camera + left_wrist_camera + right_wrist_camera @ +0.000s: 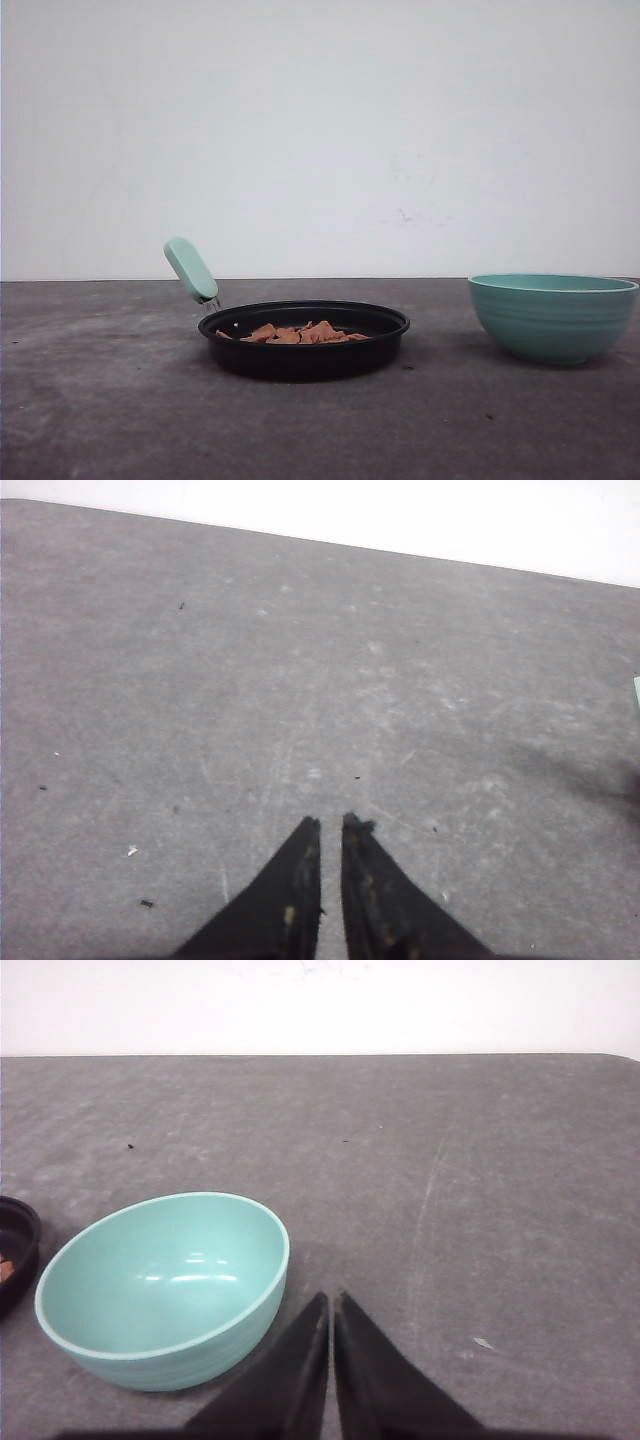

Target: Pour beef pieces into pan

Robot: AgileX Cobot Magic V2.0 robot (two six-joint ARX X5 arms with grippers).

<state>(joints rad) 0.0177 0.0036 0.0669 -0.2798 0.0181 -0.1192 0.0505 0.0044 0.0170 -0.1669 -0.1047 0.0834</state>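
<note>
The beef pieces point(303, 333) lie heaped inside the black pan point(304, 352) at lower centre of the front view, the teal bowl point(552, 316) at right. Both the left gripper point(331, 825) and right gripper point(330, 1298) hover over the grey table point(100, 400), seemingly closed, holding nothing.

Left gripper point(331, 825) and right gripper point(331, 1300): jaws closed, empty.

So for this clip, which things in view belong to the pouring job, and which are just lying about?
Job:
- shallow round black frying pan with mint-green handle
- heap of small reddish-brown beef pieces, lying in the pan
- teal ribbed bowl, empty, standing apart from the pan

Lying about:
- dark crumbs on the grey table
</note>
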